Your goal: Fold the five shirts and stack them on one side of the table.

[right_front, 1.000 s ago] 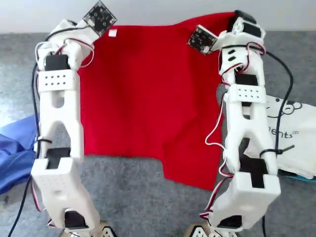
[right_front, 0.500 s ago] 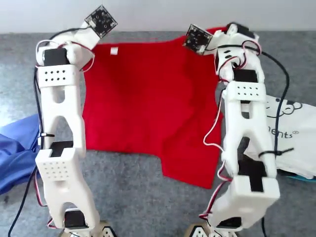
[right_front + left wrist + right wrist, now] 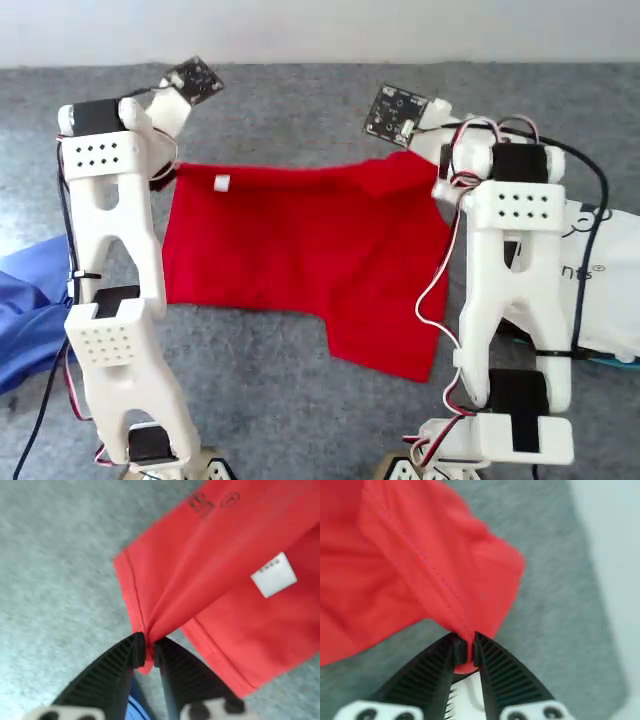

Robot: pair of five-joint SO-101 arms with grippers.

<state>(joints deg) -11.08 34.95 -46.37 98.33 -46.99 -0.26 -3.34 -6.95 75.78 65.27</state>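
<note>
Fabric of red shirt (image 3: 300, 250) judged thin, soft and light: no stiffness, limp away from any pinch point, prone to creasing and sagging between holds. Spread over middle of desk (image 3: 300, 110), near hem and one lower corner flat on the surface, far edge held at both corners. Left gripper (image 3: 145, 647) clamped narrow on a stitched edge at the far left corner, cloth gathered into a fan of folds at the bite. Right gripper (image 3: 465, 650) likewise pinched tight on the far right corner, along a line of seam stitching. Ribbed black pads on both. Best taken at hems and corners, where doubled cloth gives more to grip; single-layer middle likely to slip or bunch. Small white label (image 3: 274, 575) sewn near the left hold. Desk cover grey, matt, felt-like; some drag on cloth expected. Blue shirt (image 3: 25, 310) crumpled at left edge; white shirt (image 3: 610, 280) at right, under the arm.
</note>
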